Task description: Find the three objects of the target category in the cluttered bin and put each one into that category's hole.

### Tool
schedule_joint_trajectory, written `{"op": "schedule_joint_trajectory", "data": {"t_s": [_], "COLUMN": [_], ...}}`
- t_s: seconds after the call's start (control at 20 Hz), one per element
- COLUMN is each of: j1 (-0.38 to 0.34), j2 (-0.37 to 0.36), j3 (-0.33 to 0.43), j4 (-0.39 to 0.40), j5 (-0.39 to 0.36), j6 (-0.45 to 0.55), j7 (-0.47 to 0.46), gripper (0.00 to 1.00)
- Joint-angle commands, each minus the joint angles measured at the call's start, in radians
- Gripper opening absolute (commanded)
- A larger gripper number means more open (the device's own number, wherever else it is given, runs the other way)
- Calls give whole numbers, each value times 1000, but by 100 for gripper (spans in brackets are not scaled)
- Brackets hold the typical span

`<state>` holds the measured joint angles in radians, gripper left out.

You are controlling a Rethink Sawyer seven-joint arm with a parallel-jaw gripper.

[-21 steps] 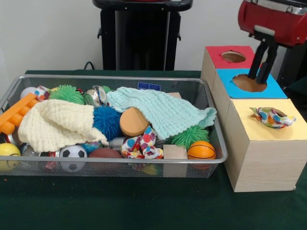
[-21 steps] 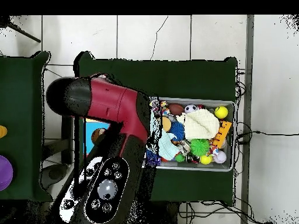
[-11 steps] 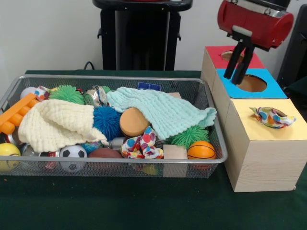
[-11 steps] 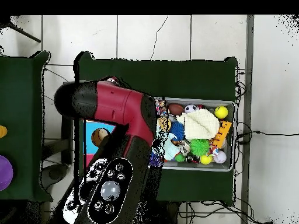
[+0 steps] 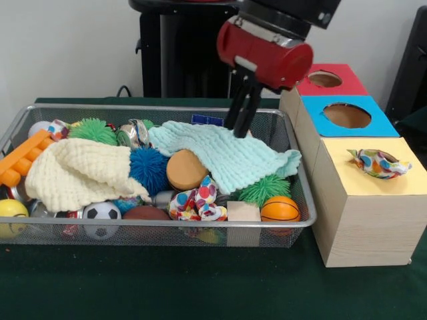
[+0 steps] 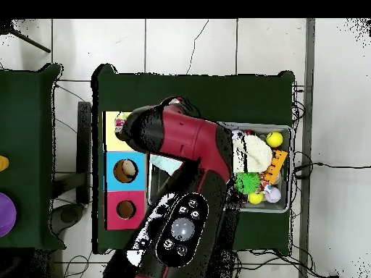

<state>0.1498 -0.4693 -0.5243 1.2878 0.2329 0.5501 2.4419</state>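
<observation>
Swinging back from the blue box's hole, our gripper (image 5: 241,125) now hangs over the wire bin (image 5: 160,110) — fingers close together, empty. Directly beneath lies the mint knitted cloth (image 5: 227,155); the patterned fabric scrunchie (image 5: 198,201) lies nearer the bin's front wall.

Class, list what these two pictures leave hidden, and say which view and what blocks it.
- Overhead view: the red arm covers much of the wire bin.
- Front view: the cream cloth and mint cloth bury whatever lies beneath.
- Front view: the insides of the blue box's hole are only partly in sight.
- Whether the pincer holds anything: not hidden, it's empty.
</observation>
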Motion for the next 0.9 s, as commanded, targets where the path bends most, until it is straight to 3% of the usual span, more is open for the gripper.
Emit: {"op": "schedule_joint_trajectory", "data": {"t_s": [0.05,0.2,0.6,0.8,0.85,0.9], "j1": [-52,-87,-129,-106,-100,-101], "j2": [23,17,38,50,53,52], "j3": [155,217,344,328,319,319], "j4": [136,164,222,214,212,212], "j5": [-103,-119,-110,-98,-101,-102], "j6": [-92,-182,-297,-308,-317,-315], "j7": [-75,-68,33,75,78,77], "gripper": [0,0,0,0,100,100]}}
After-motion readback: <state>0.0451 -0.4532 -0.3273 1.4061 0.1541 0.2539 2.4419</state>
